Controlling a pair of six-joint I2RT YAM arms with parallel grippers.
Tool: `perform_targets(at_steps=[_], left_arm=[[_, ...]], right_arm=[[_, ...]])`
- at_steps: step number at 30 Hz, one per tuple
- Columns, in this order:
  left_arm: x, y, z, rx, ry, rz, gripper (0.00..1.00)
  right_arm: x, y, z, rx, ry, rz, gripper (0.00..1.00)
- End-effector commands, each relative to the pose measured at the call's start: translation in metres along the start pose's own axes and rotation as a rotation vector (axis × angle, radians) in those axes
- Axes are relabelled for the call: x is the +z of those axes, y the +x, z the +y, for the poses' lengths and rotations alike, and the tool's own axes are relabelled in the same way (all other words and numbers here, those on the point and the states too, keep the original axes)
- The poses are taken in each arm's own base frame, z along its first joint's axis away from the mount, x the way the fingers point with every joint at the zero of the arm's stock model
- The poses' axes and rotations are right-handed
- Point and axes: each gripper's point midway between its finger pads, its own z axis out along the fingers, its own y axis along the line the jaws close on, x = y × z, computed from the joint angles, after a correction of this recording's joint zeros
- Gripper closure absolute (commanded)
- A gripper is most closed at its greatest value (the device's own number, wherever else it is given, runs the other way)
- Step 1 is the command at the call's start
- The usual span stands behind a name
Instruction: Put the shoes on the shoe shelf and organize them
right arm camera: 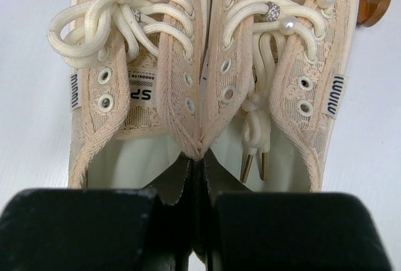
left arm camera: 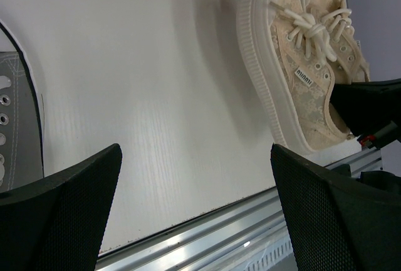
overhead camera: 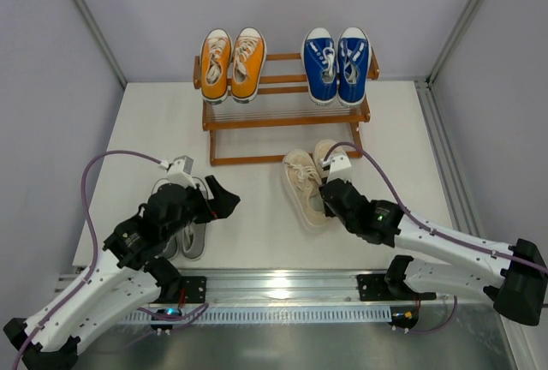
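The shoe shelf (overhead camera: pixel 282 117) stands at the back with the orange shoes (overhead camera: pixel 232 63) on its top tier at the left and the blue shoes (overhead camera: pixel 336 63) at the right. The cream pair (overhead camera: pixel 310 183) is held side by side above the table in front of it. My right gripper (right arm camera: pixel 199 177) is shut on the two inner collar walls of the cream pair (right arm camera: pixel 156 76), pinched together. At the left, my left gripper (overhead camera: pixel 218 199) hangs open and holds nothing, over the grey shoes (overhead camera: pixel 190 237). Its wrist view shows a grey shoe (left arm camera: pixel 15 127) at the left edge and the cream pair (left arm camera: pixel 301 64) at the upper right.
An aluminium rail (overhead camera: pixel 282 289) runs along the near table edge by both arm bases. Grey walls close in the left, right and back. The shelf's lower tier (overhead camera: pixel 287 141) shows only bare slats. Purple cables loop over both arms.
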Motion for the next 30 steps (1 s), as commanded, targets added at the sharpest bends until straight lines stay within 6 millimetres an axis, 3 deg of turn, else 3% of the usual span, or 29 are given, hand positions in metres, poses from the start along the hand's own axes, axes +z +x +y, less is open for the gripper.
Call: perform_targets(at_steps=[1,6,15,30], left_arm=[[-0.006,-0.011,-0.008,-0.001,0.023,-0.034,0.0],[-0.01,-0.01,-0.003,-0.002,0.014,-0.042,0.0],[-0.013,-0.01,-0.001,-0.003,0.012,-0.047,0.0],[-0.022,-0.012,0.001,-0.014,0.017,-0.062,0.0]], right_arm=[[-0.002,-0.087,0.004,0.179,-0.011,-0.247,0.96],[0.02,-0.095,-0.014,0.237,0.006,-0.253,0.96],[0.043,-0.103,-0.019,0.2,0.013,-0.257,0.96],[0.09,-0.145,-0.048,0.176,0.04,-0.314,0.96]])
